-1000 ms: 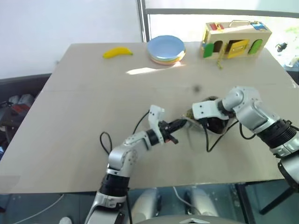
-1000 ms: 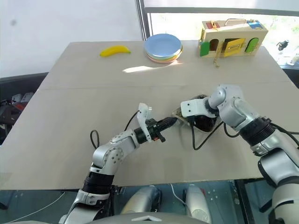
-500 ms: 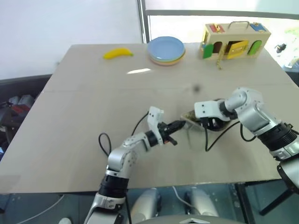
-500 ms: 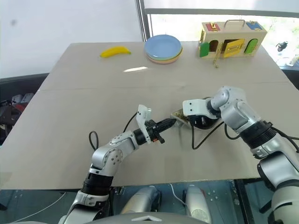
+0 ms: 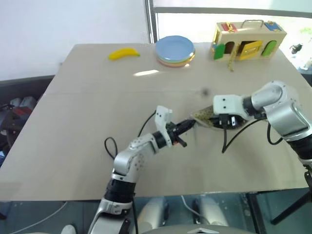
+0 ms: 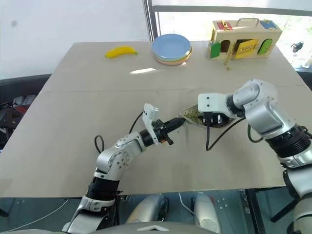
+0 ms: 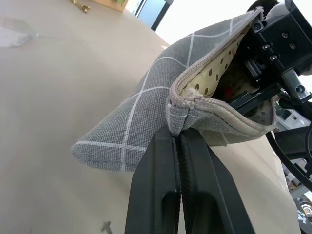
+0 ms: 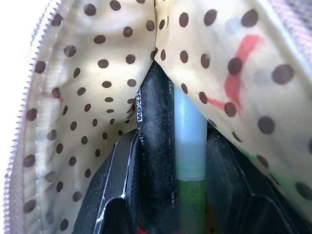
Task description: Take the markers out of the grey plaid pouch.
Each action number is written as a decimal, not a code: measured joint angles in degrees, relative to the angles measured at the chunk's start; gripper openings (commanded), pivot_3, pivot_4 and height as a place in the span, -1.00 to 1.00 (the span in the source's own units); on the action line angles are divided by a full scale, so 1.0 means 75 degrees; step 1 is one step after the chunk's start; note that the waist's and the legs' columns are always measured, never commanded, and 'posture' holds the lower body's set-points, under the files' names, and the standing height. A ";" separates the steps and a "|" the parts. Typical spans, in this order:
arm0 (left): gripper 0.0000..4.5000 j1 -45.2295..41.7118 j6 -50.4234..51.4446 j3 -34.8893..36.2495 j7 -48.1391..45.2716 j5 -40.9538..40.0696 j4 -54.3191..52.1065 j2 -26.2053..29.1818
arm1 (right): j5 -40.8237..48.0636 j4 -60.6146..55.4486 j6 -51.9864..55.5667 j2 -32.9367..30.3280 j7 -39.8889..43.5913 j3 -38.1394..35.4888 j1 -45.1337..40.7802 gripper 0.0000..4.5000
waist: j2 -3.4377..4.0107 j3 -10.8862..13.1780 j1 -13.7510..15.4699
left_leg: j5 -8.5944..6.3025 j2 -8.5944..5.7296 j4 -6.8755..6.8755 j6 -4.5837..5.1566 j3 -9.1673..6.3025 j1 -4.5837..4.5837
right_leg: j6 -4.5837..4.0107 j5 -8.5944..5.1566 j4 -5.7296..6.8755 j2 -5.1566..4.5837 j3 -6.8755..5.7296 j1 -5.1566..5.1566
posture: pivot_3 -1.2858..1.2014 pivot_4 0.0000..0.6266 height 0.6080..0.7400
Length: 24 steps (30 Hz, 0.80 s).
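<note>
1. Markers (image 8: pixel 170 146), one black-barrelled, one pale with a green end, lie lengthwise inside the soft grey plaid fabric pouch (image 7: pixel 146 122); their far ends are hidden.
2. Pouch hangs just above the beige table (image 5: pixel 87 122), its polka-dot-lined mouth toward the right gripper (image 8: pixel 170 195).
3. Right gripper's fingers pinch both markers.
4. Left gripper (image 7: pixel 180 141), pressed together, pinches the pouch's zipper edge.

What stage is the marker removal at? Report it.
Done: the grey plaid pouch is unzipped, and the left gripper pinches its edge shut. In hand: the right gripper, inside the dotted lining, is closed on the markers. Left: drawing them out; no marker lies on the table.
</note>
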 measured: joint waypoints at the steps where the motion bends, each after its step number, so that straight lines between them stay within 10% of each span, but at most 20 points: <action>1: -1.00 -0.0008 -0.0001 0.0000 0.0033 0.0000 0.0000 0.0001 | 0.0018 -0.0010 0.0001 0.0002 -0.0047 -0.0003 0.0022 -0.42 | 0.0000 0.0000 0.0002 | 0.0000 0.0000 0.0000 0.0000 0.0000 0.0000 | 0.0000 0.0000 0.0000 0.0000 -0.0001 0.0000 | 0.03 -0.52 1.00; 5: -1.00 -0.0002 0.0019 -0.0001 0.0080 0.0007 0.0027 0.0028 | 0.0123 -0.0065 -0.0241 -0.0074 -0.0064 -0.0006 0.0242 -0.42 | -0.0002 0.0002 0.0028 | 0.0000 -0.0001 0.0000 0.0000 0.0000 -0.0001 | 0.0000 0.0000 -0.0002 -0.0001 -0.0001 0.0000 | 0.03 -0.52 1.00; 9: -1.00 -0.0001 0.0023 0.0017 0.0209 0.0070 0.0073 0.0047 | 0.0192 -0.0020 -0.0513 -0.0063 -0.0157 -0.0006 0.0296 0.32 | -0.0002 0.0002 0.0040 | 0.0000 0.0000 0.0000 0.0000 0.0000 0.0000 | 0.0000 0.0000 0.0000 0.0001 -0.0001 0.0000 | 0.03 -0.52 1.00; 24: -1.00 0.0017 0.0153 0.0086 0.0390 0.0062 0.0112 0.0065 | -0.0013 0.0681 -0.1031 0.0223 -0.0539 0.0020 0.0490 0.32 | -0.0002 0.0002 0.0060 | 0.0000 0.0000 0.0002 0.0000 0.0001 0.0001 | 0.0000 0.0000 0.0001 0.0001 -0.0001 0.0001 | 0.03 -0.52 1.00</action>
